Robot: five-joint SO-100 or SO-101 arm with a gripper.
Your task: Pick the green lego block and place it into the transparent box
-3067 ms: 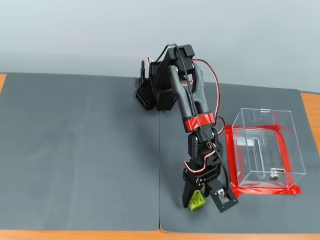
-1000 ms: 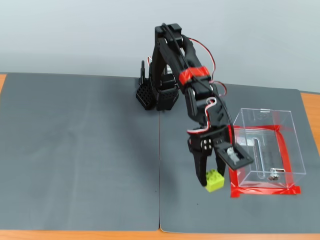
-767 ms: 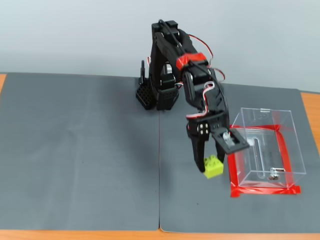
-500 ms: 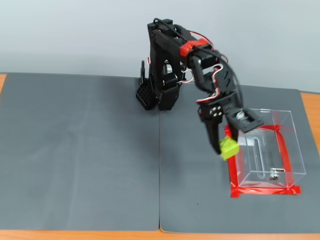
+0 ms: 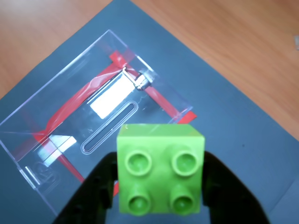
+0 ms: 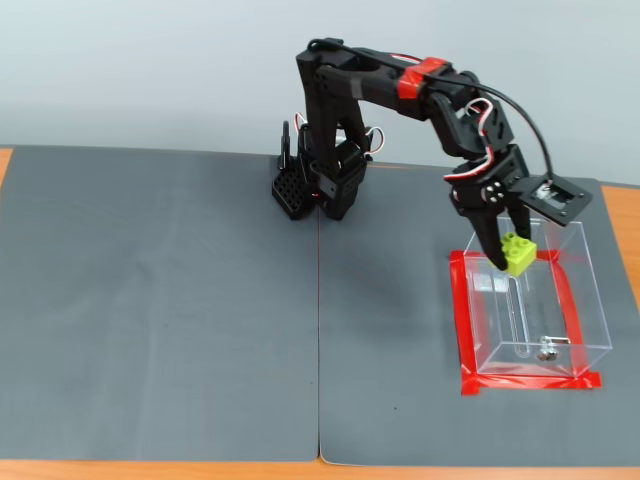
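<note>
My gripper (image 6: pixel 512 258) is shut on the green lego block (image 6: pixel 519 252), a lime-green 2x2 studded brick. In the wrist view the block (image 5: pixel 160 169) fills the lower middle between the black fingers (image 5: pixel 93 191), studs facing the camera. The gripper holds the block in the air over the far end of the transparent box (image 6: pixel 570 330). The box is clear, open-topped and edged by red tape (image 6: pixel 530 381). A small metal piece (image 6: pixel 546 350) is fixed to its near side wall. In the wrist view the box (image 5: pixel 60 121) lies below and beyond the block.
The box stands on a dark grey mat (image 6: pixel 160 300) that covers the table. The arm's base (image 6: pixel 325 180) stands at the back middle. Bare wood (image 5: pixel 224 42) shows beyond the mat's edge.
</note>
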